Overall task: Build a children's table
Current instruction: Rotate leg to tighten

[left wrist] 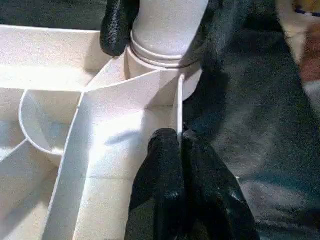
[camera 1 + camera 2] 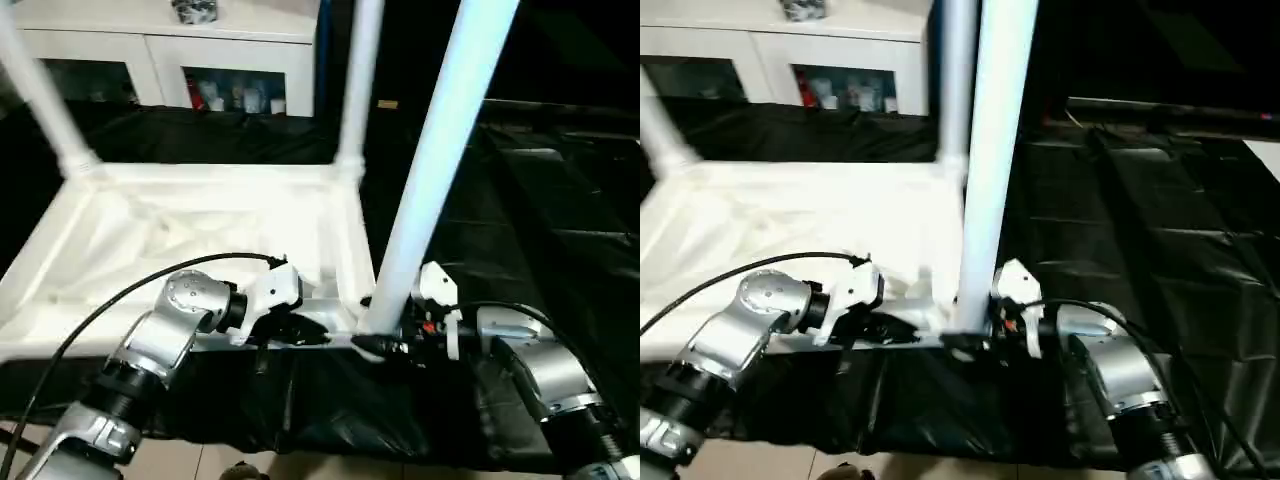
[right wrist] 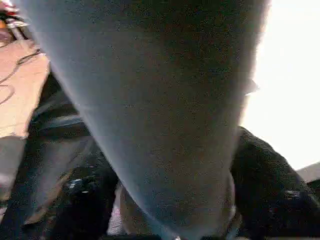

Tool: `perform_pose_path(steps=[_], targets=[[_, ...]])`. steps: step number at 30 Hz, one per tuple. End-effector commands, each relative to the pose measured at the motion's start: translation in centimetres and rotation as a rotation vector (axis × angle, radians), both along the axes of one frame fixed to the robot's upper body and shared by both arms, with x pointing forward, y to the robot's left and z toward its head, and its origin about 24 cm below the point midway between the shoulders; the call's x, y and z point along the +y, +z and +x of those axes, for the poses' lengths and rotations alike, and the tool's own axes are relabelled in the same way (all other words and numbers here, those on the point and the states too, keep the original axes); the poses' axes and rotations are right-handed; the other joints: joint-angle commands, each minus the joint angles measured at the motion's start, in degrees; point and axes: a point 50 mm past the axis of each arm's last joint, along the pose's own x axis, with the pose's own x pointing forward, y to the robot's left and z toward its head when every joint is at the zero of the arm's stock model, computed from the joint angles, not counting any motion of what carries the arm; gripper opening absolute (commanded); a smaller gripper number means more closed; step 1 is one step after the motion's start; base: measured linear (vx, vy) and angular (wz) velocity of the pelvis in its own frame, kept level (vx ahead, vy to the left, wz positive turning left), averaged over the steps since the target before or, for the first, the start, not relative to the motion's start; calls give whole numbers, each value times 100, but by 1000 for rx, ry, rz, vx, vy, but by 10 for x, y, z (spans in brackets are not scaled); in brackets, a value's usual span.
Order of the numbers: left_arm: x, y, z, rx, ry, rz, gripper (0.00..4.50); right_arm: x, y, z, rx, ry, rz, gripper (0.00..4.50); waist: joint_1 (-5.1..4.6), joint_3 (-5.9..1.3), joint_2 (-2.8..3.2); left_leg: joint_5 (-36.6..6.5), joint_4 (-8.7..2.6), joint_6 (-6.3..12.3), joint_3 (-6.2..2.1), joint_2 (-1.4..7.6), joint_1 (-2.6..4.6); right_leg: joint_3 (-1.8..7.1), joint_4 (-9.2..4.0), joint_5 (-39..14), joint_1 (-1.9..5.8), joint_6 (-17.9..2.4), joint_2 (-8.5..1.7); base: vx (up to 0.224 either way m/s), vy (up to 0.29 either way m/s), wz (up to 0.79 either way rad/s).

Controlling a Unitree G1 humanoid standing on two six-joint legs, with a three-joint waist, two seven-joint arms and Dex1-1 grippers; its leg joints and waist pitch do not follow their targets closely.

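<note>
The white table top [image 2: 190,240] lies upside down, ribbed underside up, across the middle left of the head frames on the black-draped surface [image 2: 520,230]. Three white legs rise from its corner sockets: one at the upper left [image 2: 40,90], one at the upper centre [image 2: 355,90], and a nearer leg [image 2: 430,170] that climbs from the lower centre, leaning toward the upper right.

The left end effector [image 2: 300,328] sits at the near rim of the table top, just left of the nearer leg's base. In the left wrist view its two black fingers [image 1: 172,185] are pressed together against a thin white rib of the underside, just below the round corner socket [image 1: 165,75].

The right end effector [image 2: 385,345] meets the base of the nearer leg from the right. In the right wrist view its fingers [image 3: 270,185] stand spread on either side of the leg [image 3: 155,110], close against it.

A white cabinet [image 2: 170,60] with glass doors stands along the top left.
</note>
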Motion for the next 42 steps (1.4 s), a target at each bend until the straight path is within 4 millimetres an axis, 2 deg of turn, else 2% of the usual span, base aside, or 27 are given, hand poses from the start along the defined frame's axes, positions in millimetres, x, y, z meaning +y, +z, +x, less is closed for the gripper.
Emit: perform_pose_path(steps=[1,10,14,16,19,20,22,23,26,29,30,31,33,34,36,37,39,42], targets=[[-1,17,13,-76,15,-21,0,16,0,-12,36,160,31,280,3,-373,-10,-1540,-361,167,-8,164,85,281,-413,-1621,270,-1091,-318,0,0,0],[3,16,15,-67,-1,-9,0,18,-2,-14,48,189,31,251,25,-394,4,-1336,-339,189,-7,154,64,276,-370,-1320,285,-1156,-313,0,0,0],[0,16,15,-80,28,-30,0,21,-3,-14,44,148,55,251,38,-392,9,-1404,-341,165,-6,159,74,276,-387,-1422,280,-1147,-321,0,0,0],[-4,17,18,-101,87,-55,0,24,-4,-9,17,64,77,251,32,-383,-4,-1450,-351,118,-18,153,66,274,-395,-1555,279,-1106,-330,0,0,0],[-17,18,21,-121,178,-90,0,34,-7,7,-32,-175,103,250,-2,-371,-18,-1549,-364,40,-27,145,70,270,-416,-1854,264,-1011,-336,0,0,0],[-20,18,21,-124,195,-97,0,36,-9,10,-42,-232,104,250,-30,-369,-29,-1561,-368,-8,-34,145,73,270,-428,-1951,253,-982,-341,0,0,0],[-26,18,23,-141,229,-105,0,41,-12,14,-35,-301,103,249,-92,-378,-33,-1547,-380,-45,-52,128,41,255,-434,-2032,287,-875,-338,0,0,0],[-30,18,24,-148,250,-114,0,44,-15,17,-31,-344,101,249,-103,-380,-51,-1525,-376,-27,-46,128,46,262,-435,-1985,276,-880,-334,0,0,0],[-40,18,28,-169,307,-120,0,52,-19,22,-26,-442,101,249,-148,-379,-36,-1490,-361,-16,-34,121,52,268,-428,-1853,262,-946,-325,0,0,0],[-59,20,33,-198,387,-141,0,64,-25,30,-25,-578,57,249,-161,-384,-29,-1328,-359,3,-25,122,53,275,-406,-1635,255,-968,-311,0,0,0],[-69,20,33,-206,409,-154,0,70,-28,36,-5,-681,33,249,-159,-392,-22,-1298,-355,-3,-27,118,58,273,-404,-1588,261,-964,-312,0,0,0],[-70,20,33,-206,410,-154,0,71,-28,37,-3,-688,32,249,-184,-387,-20,-1301,-360,-18,-28,107,41,271,-404,-1607,264,-957,-309,0,0,0],[-74,19,32,-206,399,-154,0,75,-27,39,9,-718,48,249,-171,-400,-6,-1307,-350,-4,-24,108,62,276,-416,-1589,259,-932,-315,0,0,0],[-74,18,33,-215,394,-145,0,77,-26,40,-1,-712,55,249,-166,-401,5,-1292,-350,13,-28,105,50,275,-403,-1486,271,-933,-306,0,0,0],[-73,18,33,-226,393,-137,0,77,-25,40,-10,-708,58,318,-167,-408,-2,-1236,-341,68,-17,105,43,279,-378,-1219,278,-975,-292,0,0,0],[-71,18,35,-238,395,-129,0,78,-24,40,-8,-696,74,320,-166,-406,16,-1233,-342,79,-18,104,40,279,-375,-1184,280,-985,-292,0,0,0],[-69,17,35,-251,381,-122,0,76,-24,38,-21,-671,66,327,-167,-399,15,-1288,-344,73,-16,100,46,277,-393,-1263,274,-968,-288,0,0,0],[-66,16,34,-255,375,-115,0,68,-24,37,-75,-654,23,362,-160,-388,16,-1452,-358,28,-21,107,58,277,-425,-1533,275,-901,-301,0,0,0]])
